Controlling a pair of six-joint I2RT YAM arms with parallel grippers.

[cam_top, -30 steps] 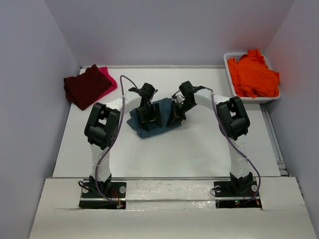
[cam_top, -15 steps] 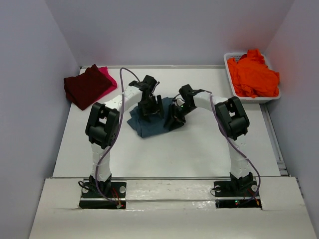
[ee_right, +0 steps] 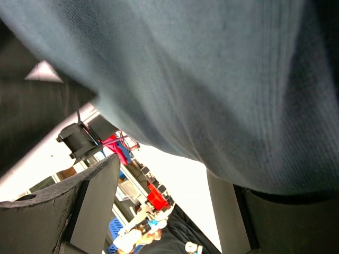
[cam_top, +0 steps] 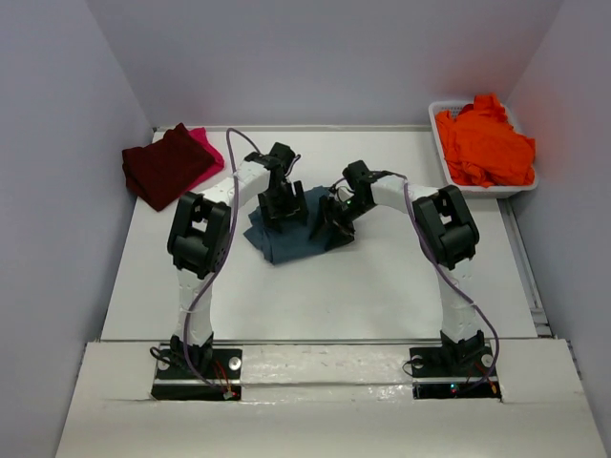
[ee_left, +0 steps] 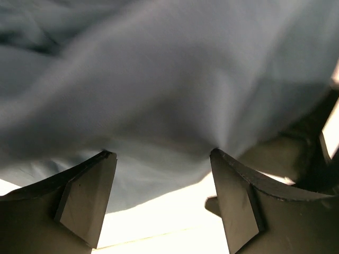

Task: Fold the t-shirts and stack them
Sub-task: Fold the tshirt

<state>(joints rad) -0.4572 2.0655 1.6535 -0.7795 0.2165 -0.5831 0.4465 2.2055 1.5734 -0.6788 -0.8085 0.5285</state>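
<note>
- White bench (cam_top: 382, 286), grey-walled; no legible writing or brand.
- Slate teal-blue t-shirt (cam_top: 286, 243): mid-bench, bunched, partly folded.
- Left claw (ee_left: 161, 153), right claw (ee_right: 161, 164): both spread at the shirt, pinching nothing.
- Step judged: folding this shirt; next needs an edge grip.
- Far left: maroon t-shirt (cam_top: 162, 167) over pink t-shirt (cam_top: 205, 148).
- Far right: orange t-shirts (cam_top: 485, 145) in tub (cam_top: 492, 192).

High fixed view down onto the table (cam_top: 382, 277), both wrist views tight against the teal-blue shirt (cam_top: 284, 244)
</note>
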